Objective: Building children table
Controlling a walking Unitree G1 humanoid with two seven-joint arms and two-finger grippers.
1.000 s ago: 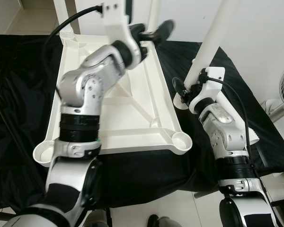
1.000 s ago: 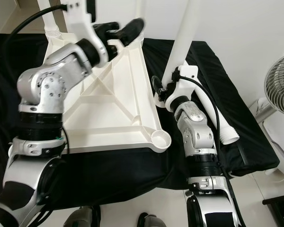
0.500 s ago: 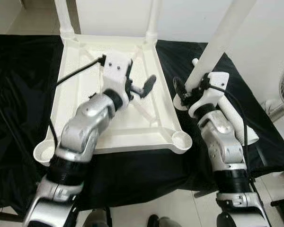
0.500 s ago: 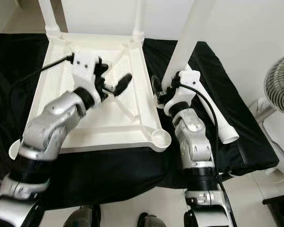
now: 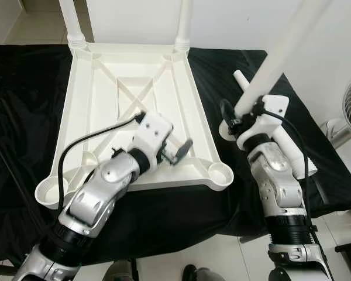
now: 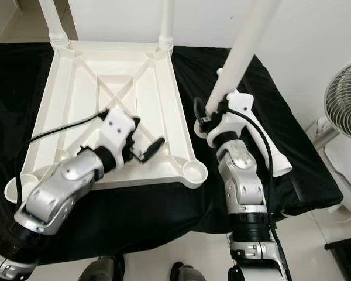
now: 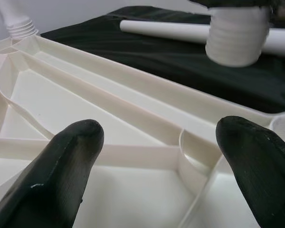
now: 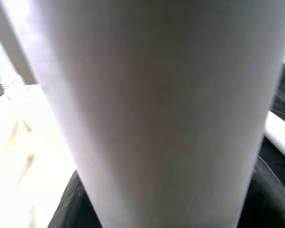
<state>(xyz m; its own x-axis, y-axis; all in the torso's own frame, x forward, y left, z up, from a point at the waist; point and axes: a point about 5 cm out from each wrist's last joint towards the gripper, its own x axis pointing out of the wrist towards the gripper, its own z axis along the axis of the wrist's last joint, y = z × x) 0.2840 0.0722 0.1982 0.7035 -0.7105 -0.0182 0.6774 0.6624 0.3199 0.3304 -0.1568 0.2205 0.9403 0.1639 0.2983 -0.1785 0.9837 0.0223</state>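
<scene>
A black cloth [image 5: 23, 117] covers the work surface, and on it the white tabletop [image 5: 105, 105] lies upside down, ribbed underside up, with two legs already standing in its far corner sockets (one far leg [image 5: 184, 23] and the other [image 5: 70, 20]). The left gripper [image 5: 176, 153] hovers low over the near right part of the tabletop, its two black fingers [image 7: 69, 161] spread wide with nothing between them. Straight ahead of those fingers lie the inner ribs and the round empty corner socket [image 5: 221, 173] just to the gripper's right. Beyond the tabletop's edge, across from the left gripper, the right gripper [image 5: 233, 120] clasps a long white leg [image 5: 281, 52] near its threaded lower end, which hangs just above the cloth; the leg leans up and away from the gripper. Behind the right gripper another loose leg [image 5: 281, 137] lies flat on the cloth. A fan [image 6: 345, 99] stands farther out on the right side.
</scene>
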